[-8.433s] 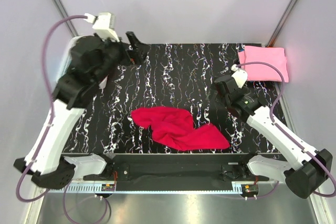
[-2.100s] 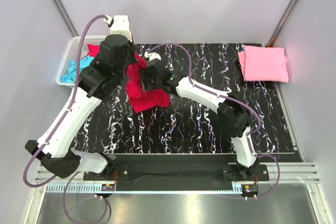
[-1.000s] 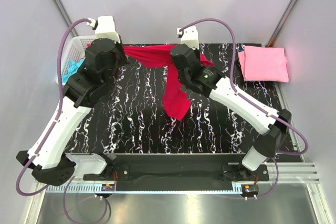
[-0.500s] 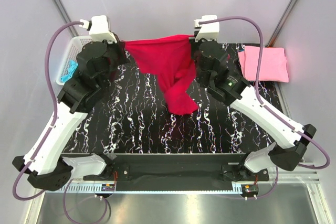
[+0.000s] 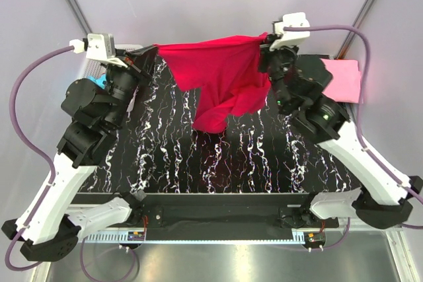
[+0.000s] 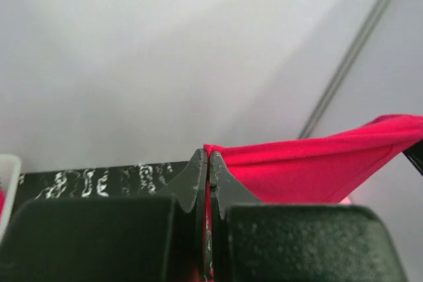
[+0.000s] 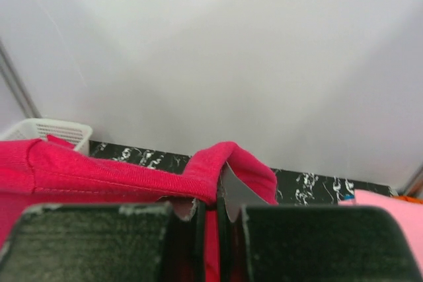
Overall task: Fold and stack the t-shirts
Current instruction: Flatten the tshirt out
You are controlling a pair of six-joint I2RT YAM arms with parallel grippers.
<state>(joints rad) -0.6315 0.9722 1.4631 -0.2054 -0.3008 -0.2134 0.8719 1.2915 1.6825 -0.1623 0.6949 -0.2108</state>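
Progress looks to be about midway, as I judge it. One pink t-shirt [image 5: 345, 81] lies folded flat at the far right corner of the bench [image 5: 277, 163], partly hidden behind the right arm, and seems finished. One crimson t-shirt [image 5: 221, 77] is off the bench entirely, strung in the air between the two arms above its far half. Its upper edge is pulled nearly straight from one side to the other, while the rest hangs down in a bunched, twisted fold that ends above the marbled surface.

The left fingers [image 6: 190, 179] are pressed together on one corner of that upper edge, with red cloth pinched in the slit between them. The right fingers [image 7: 232, 197] are clamped on the opposite corner, a loop of hem curling over their tips.

What remains for this shirt, by my reckoning, is to lay it out flat, fold it and set it on the pink one.

By count there are two shirts in plain view and one white lattice basket [image 7: 46, 129] at the far left. One scrap of turquoise cloth [image 5: 98, 82] shows beside the left arm. Whether that scrap is a shirt, or how many more wait there, cannot be told.
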